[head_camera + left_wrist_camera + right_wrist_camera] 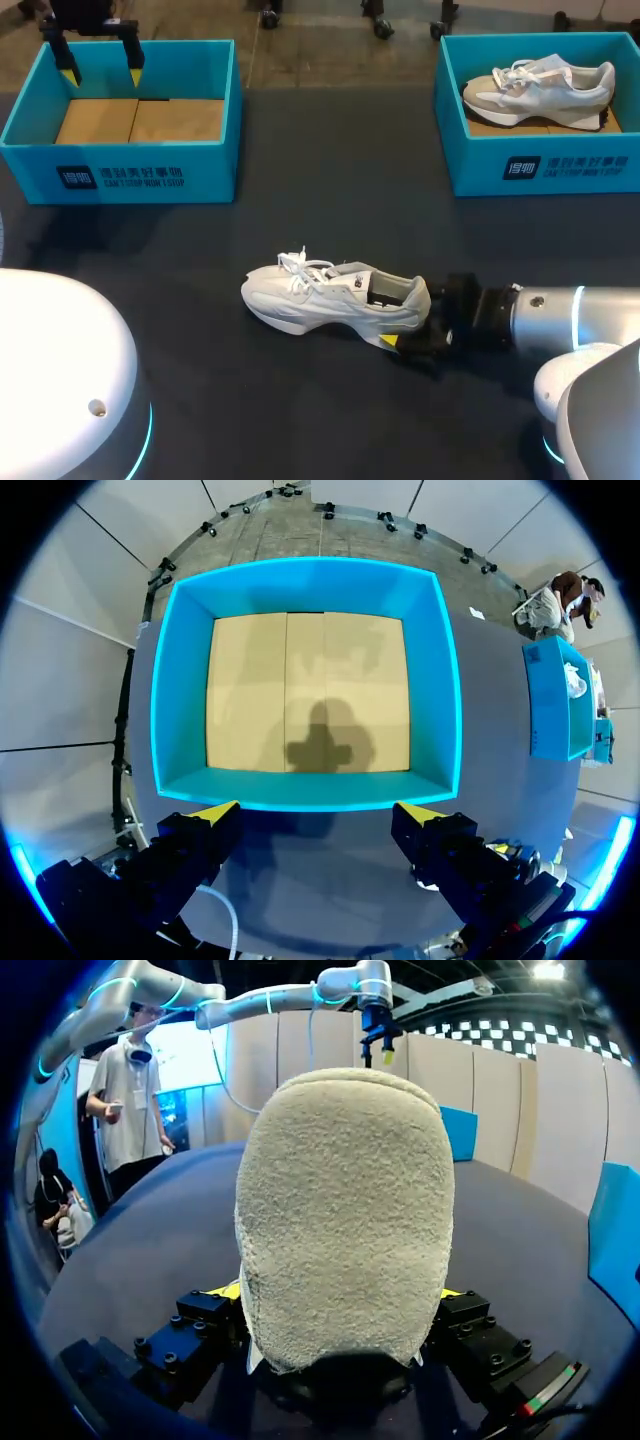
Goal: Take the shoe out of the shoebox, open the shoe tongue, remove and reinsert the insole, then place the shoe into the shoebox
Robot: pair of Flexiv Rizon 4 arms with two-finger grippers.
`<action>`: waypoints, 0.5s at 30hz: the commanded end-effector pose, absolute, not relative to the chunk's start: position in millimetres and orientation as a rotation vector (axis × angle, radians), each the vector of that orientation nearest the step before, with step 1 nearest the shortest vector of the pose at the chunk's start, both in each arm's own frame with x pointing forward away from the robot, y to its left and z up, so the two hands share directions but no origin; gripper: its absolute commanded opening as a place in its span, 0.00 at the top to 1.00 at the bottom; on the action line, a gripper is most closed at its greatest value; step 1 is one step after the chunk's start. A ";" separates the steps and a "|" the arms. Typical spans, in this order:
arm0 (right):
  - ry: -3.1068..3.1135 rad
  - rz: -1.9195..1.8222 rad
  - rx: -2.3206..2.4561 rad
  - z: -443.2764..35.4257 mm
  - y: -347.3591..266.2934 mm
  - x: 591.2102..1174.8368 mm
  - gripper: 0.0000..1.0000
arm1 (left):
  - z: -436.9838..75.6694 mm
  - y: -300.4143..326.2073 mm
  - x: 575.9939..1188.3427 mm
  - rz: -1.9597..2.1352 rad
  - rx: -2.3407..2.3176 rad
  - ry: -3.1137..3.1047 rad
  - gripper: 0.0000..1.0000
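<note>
The white shoe (335, 298) stands on the table (330, 400) with its heel clamped from both sides by the right gripper (408, 325), while the left gripper (100, 62) hangs open over the empty shoebox (120, 170); the heel hold should probably be firm and low so the tongue (347, 269) lifts without tipping the shoe.

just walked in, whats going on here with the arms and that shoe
The right gripper is shut on the heel of a white shoe, which sits out on the dark table, in front of the two boxes. The left gripper hangs open above the empty blue shoebox at the far left and holds nothing. A second blue shoebox at the far right holds another shoe, with no gripper near it.
</note>
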State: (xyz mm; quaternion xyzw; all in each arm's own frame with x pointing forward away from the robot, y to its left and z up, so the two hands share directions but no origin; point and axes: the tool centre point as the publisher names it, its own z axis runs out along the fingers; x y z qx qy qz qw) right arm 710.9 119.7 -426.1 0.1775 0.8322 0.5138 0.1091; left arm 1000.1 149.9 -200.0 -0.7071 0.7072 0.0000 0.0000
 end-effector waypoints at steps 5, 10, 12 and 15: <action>2.470 1.501 0.484 -423.5 122.1 714.9 1.00 | -200.0 149.9 1000.0 0.000 -2.221 2.222 0.00; 2.465 1.559 0.375 -418.8 115.1 718.9 1.00 | -200.0 149.9 1000.0 0.000 -2.221 2.222 0.00; 2.489 1.562 0.345 -417.6 111.4 721.2 1.00 | -200.0 149.9 1000.0 0.000 -2.221 2.222 0.00; 2.516 1.562 0.312 -416.2 103.1 724.3 1.00 | -200.0 149.9 1000.0 0.000 -2.221 2.222 0.00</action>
